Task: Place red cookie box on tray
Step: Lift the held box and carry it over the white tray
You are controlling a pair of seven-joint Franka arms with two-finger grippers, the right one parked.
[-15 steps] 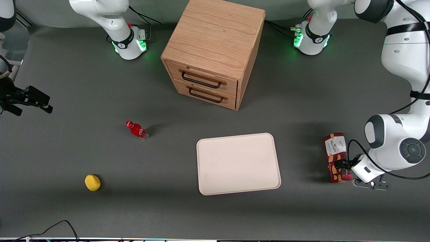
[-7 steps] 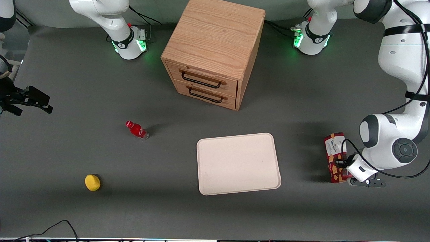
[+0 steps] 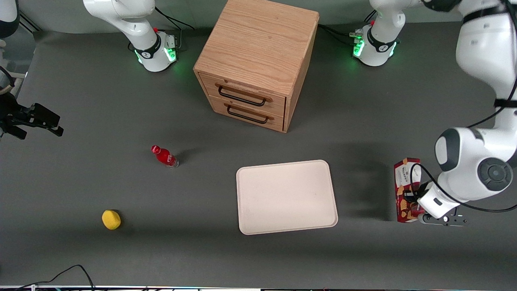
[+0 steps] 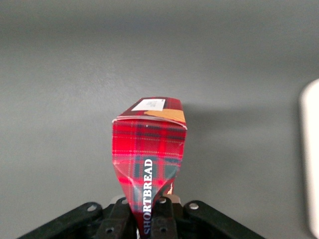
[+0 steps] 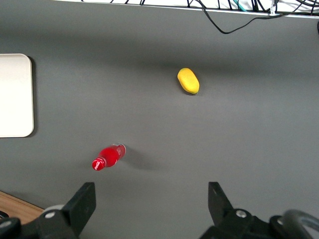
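Front view: one red cookie box [image 3: 405,190] at right edge of frame, pinched by the claw [image 3: 412,197] closed on it; one tray [image 3: 286,197] at centre, bare; box well apart from tray, so transfer judged outstanding. One red bottle [image 3: 164,156], one yellow object [image 3: 111,219], one drawer cabinet [image 3: 256,60], on bench [image 3: 80,101].

Left wrist view: one box [image 4: 148,164], squeezed between claw [image 4: 144,211] fingers.

Wooden cabinet [image 3: 258,60] w/ two drawers, both shut, black handles, stands on the grey tabletop [image 3: 80,101]; small red bottle [image 3: 164,156] nearer the front camera, toward parked arm's end; yellow lemon [image 3: 111,219] nearer still; black cable [image 3: 60,275] at tabletop edge.
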